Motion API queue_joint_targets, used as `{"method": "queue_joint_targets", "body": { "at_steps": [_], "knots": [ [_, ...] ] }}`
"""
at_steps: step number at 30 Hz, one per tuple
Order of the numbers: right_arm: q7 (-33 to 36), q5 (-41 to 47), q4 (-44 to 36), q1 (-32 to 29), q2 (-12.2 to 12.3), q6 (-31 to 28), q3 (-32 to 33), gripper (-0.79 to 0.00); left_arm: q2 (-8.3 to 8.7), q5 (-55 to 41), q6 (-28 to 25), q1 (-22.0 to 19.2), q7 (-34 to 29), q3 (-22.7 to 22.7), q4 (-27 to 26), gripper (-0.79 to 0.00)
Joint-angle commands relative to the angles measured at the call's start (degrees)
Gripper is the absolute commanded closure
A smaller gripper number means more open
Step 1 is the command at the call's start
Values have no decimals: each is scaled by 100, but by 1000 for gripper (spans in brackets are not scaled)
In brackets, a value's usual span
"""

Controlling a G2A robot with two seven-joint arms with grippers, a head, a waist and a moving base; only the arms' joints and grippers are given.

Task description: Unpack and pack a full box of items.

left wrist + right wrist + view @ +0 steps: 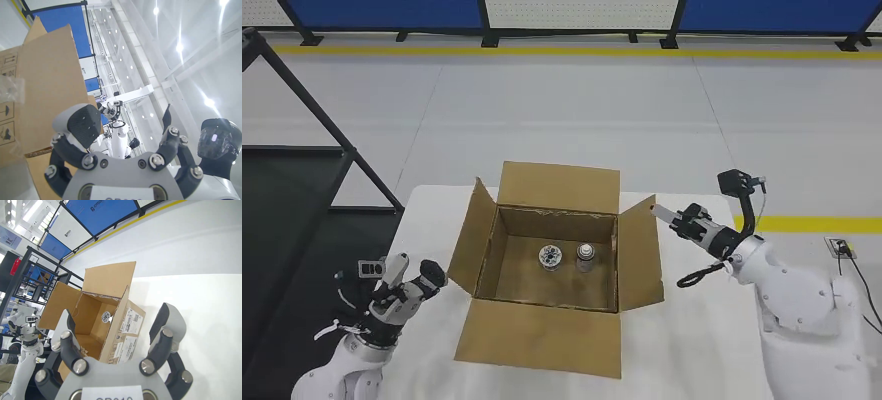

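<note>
Grey floor (572,110), yellow line (542,50), blue panels (382,12), bright ceiling lights (179,47)

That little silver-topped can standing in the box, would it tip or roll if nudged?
Probably tips easily: the can stands upright and looks narrow. Once down, its round body would likely roll on the flat box floor.

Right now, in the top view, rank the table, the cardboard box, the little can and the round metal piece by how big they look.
Largest: table.
Next: cardboard box.
Smallest: little can and round metal piece, side by side inside the box; they look alike, so I won't rank them.
</note>
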Motion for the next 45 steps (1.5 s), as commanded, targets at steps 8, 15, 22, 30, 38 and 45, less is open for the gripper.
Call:
{"method": "queue_joint_targets", "body": {
  "at_steps": [8, 15, 22, 30, 38, 45],
  "knots": [
    [935, 413, 407, 315, 121, -572, -172, -785, -28, 240, 282, -371, -199, 508, 52, -785],
    [1101, 646, 587, 486, 168, -775, -496, -785, -46, 412, 546, -641, -266, 807, 146, -785],
    [1193, 949, 777, 719, 190, -940, -882, -785, -57, 532, 790, -800, -301, 1007, 177, -785],
    [1177, 1654, 1070, 988, 183, -1298, -1335, -785, -53, 842, 1083, -901, -283, 1156, 145, -785],
    [1132, 1810, 1429, 1261, 154, -1347, -1695, -785, -33, 1265, 1258, -834, -59, 1127, 83, -785],
    [1132, 1810, 1429, 1261, 154, -1347, -1695, -785, -8, 1091, 1229, -686, -121, 913, 169, -785]
  ]
}}
